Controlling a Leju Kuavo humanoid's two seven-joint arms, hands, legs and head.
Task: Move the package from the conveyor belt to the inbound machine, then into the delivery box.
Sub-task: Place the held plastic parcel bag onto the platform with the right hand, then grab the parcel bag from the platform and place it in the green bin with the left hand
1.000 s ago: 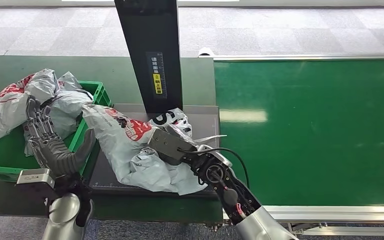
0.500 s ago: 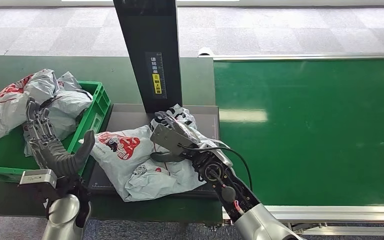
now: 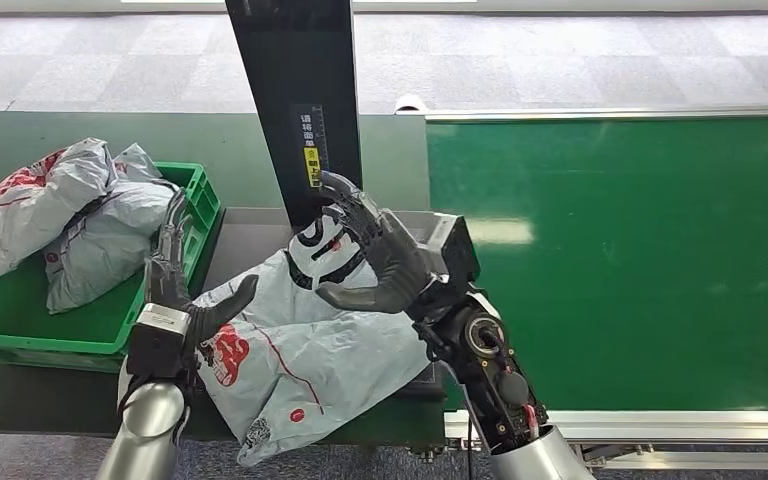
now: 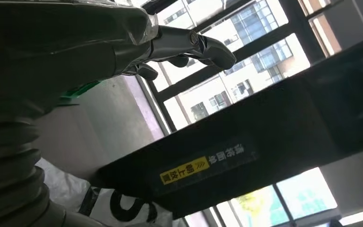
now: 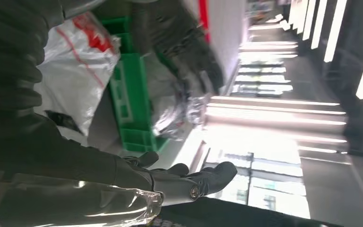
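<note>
Package [image 3: 300,360] lying on inbound machine [image 3: 250,235], drooping over its near edge, right hand [image 3: 380,262] above, fingers spread, left hand [image 3: 185,290] beside it, fingers spread.

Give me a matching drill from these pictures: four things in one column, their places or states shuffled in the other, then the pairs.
1. right robot hand
2. package
3. crate
4. conveyor belt

A. bare green surface
B. holds grey bags
C. hangs over the front edge
D. open, raised above the package

Pairs: 1-D, 2-C, 3-B, 4-A
</note>
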